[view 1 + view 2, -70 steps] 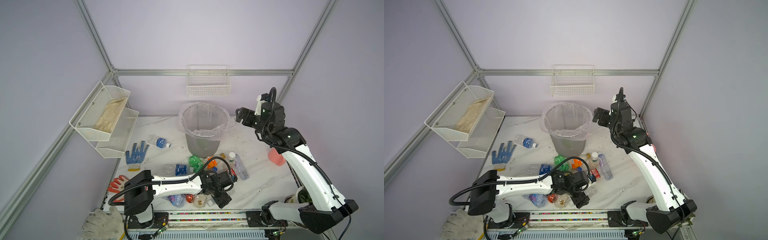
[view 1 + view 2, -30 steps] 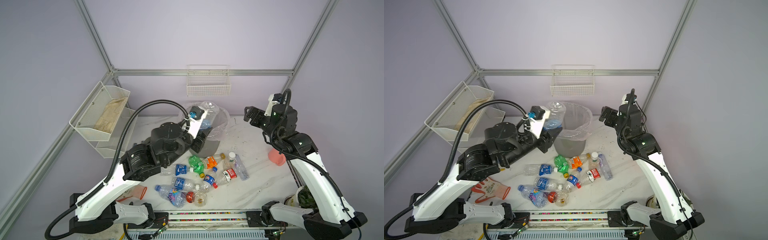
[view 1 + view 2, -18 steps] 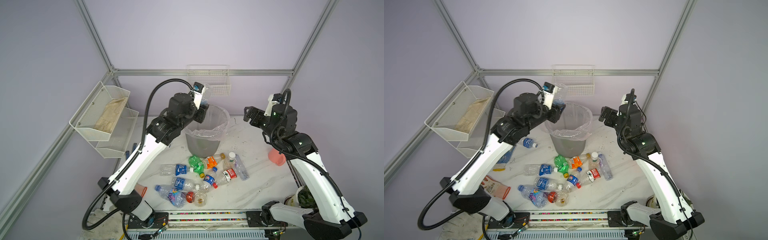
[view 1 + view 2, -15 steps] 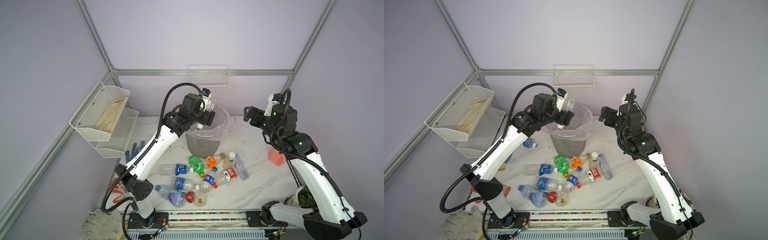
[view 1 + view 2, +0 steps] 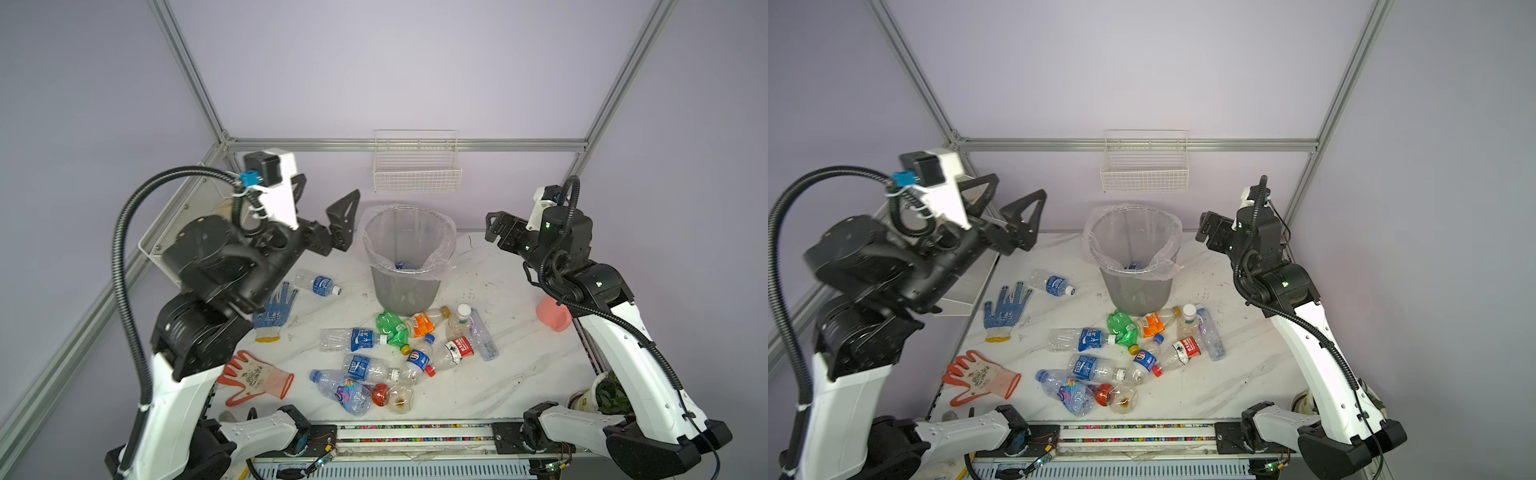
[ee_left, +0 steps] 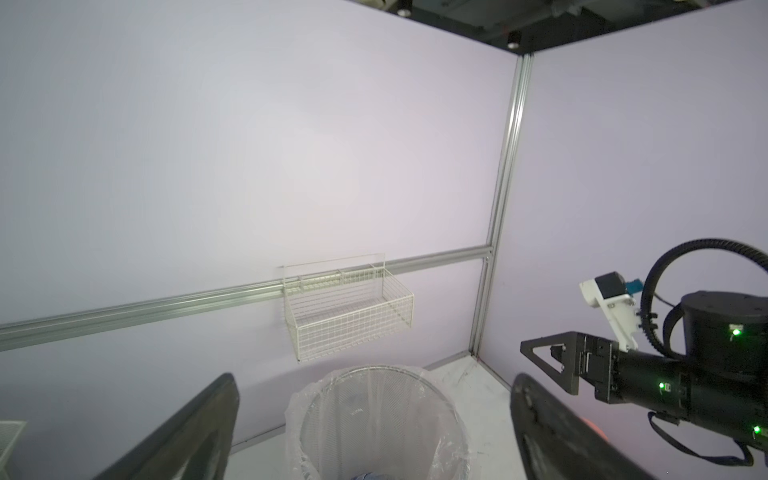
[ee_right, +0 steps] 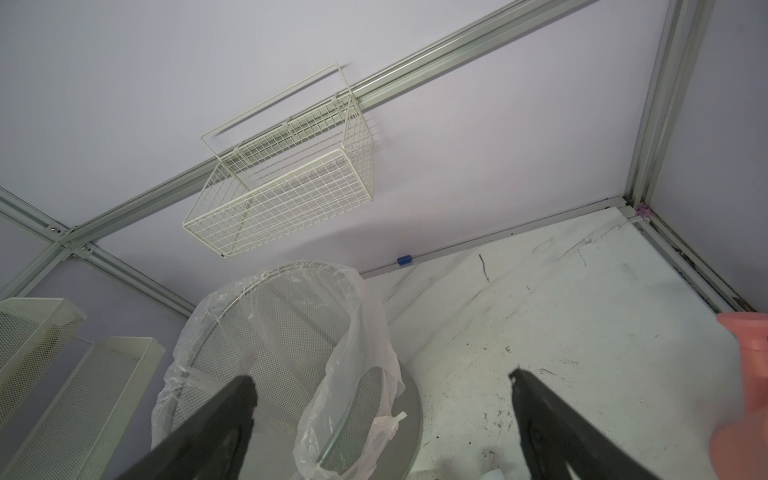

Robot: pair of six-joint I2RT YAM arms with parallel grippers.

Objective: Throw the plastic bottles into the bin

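Note:
The grey bin (image 5: pixel 407 286) (image 5: pixel 1136 291) with its clear bag stands at the back middle. One blue-labelled bottle (image 5: pixel 405 264) (image 5: pixel 1136 265) lies inside it. Several plastic bottles (image 5: pixel 395 349) (image 5: pixel 1121 353) lie in a heap in front of the bin, and a single one (image 5: pixel 318 284) lies to its left. My left gripper (image 5: pixel 326 199) (image 5: pixel 1013 195) (image 6: pixel 374 386) hangs open and empty, raised just left of the bin's rim. Lower down on the bin's right, my right gripper (image 5: pixel 496 226) (image 5: pixel 1210 228) (image 7: pixel 380 378) stands open and empty.
A blue glove (image 5: pixel 274 307) and an orange glove (image 5: pixel 255 378) lie on the left of the table. A pink watering can (image 5: pixel 552 318) sits under the right arm. A white wire basket (image 5: pixel 415 174) hangs on the back wall above the bin. Mesh shelves line the left wall.
My left gripper carried a bottle up over the bin, opened, and the bottle now lies inside. The gripper has since drawn back to the left. The right arm has stayed put.

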